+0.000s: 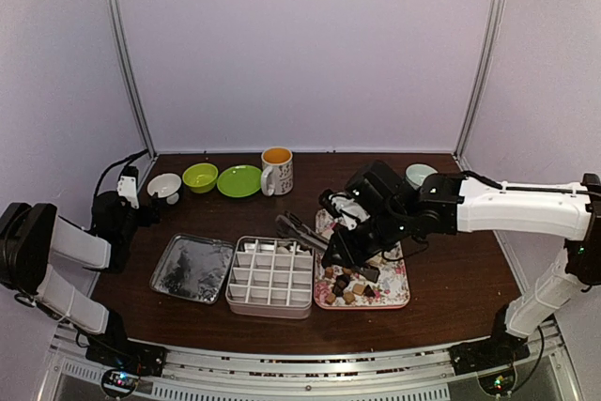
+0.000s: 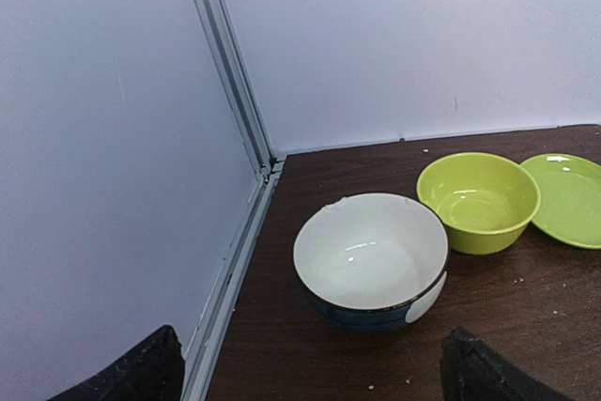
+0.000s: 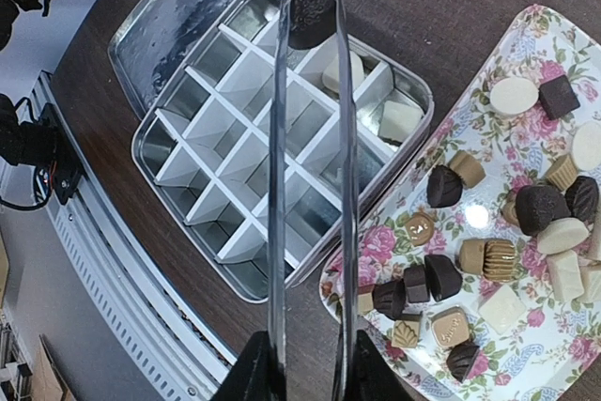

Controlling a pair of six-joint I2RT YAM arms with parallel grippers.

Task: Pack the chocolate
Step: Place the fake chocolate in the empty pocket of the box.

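the chocolate is seen mostly on a pink floral tray, where dark, tan and cream pieces lie loosely scattered, some touching one another. just beside the tray, on its left in the overhead view, a metal box divided into small cells is set on the bench, and its lid is laid flat on the box's other side. two cream pieces are already lodged in neighbouring cells along the box's back edge.

the right gripper is clamped on a pair of thin metal tongs, whose two blades are stretched out over the box. one dark round piece is pinched between the tong tips, over the cells at the end of the box furthest from the gripper; whether it is touching a divider cannot be told.

the left gripper is held with its fingers wide apart and nothing between them, well away from the box at the left rear of the bench. in front of it a white bowl is placed, with a green bowl near behind and a green plate beside that. a mug is stood next along the row.
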